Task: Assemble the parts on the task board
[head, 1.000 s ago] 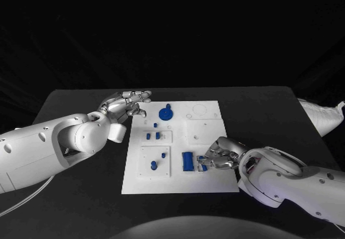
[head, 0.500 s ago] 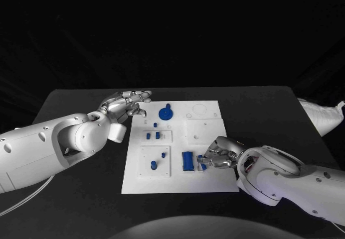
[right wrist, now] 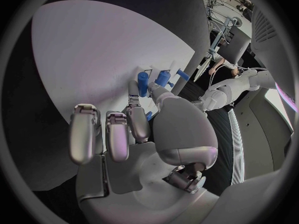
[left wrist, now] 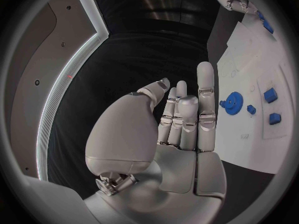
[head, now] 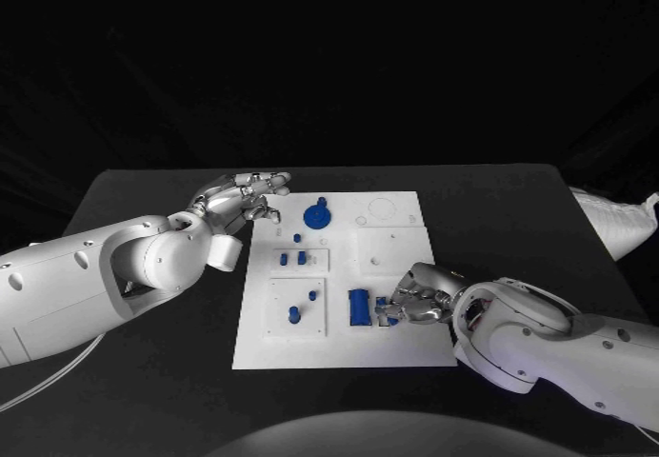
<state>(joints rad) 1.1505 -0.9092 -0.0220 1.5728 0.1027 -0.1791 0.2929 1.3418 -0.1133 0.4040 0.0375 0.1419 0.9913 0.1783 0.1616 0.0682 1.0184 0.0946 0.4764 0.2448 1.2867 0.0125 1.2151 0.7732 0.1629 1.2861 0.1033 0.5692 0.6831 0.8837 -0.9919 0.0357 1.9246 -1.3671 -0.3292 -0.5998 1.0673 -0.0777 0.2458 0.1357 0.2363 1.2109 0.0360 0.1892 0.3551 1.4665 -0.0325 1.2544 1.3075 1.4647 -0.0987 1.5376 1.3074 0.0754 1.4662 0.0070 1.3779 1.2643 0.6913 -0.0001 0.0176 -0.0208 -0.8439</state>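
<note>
Two hands: right hand fingers pinch a small blue part; left hand fingers spread, empty.

I see a dark room around a brightly lit task board — the white plate nearly glares against the black bench, and beyond the bench's far edge everything falls to black. The light seems to come from above. Both wrist views bend the board's straight edges into curves, with a dark ring framing each circle.
</note>
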